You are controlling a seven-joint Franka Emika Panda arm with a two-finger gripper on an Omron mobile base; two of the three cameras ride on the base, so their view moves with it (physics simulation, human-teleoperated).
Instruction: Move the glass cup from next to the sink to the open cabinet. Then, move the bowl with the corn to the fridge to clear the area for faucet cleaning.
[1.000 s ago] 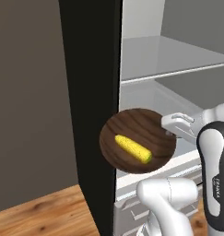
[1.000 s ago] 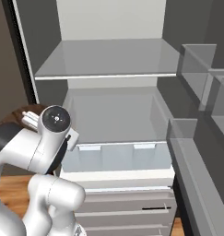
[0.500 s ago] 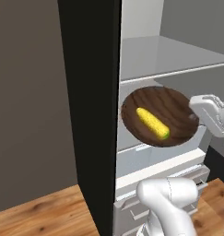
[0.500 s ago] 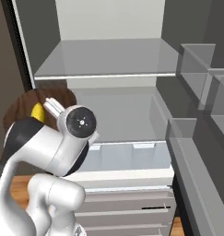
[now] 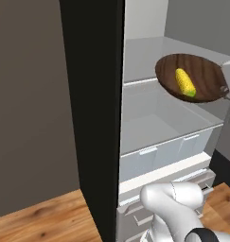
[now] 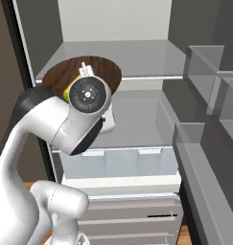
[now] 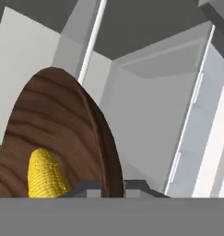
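Bowl point(image 5: 194, 77) holds corn point(image 5: 185, 82), pinched at rim by gripper point(image 7: 112, 186), up by fridge shelf point(image 6: 137, 58). Right base view adds door bins point(image 6: 209, 143).

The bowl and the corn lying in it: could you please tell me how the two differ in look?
The bowl is dark brown wood grain, round and wide; the corn is bright yellow, greenish at one end, and elongated. The bowl is much larger and holds the corn inside it. Both are carried together by the end effector at the fridge.
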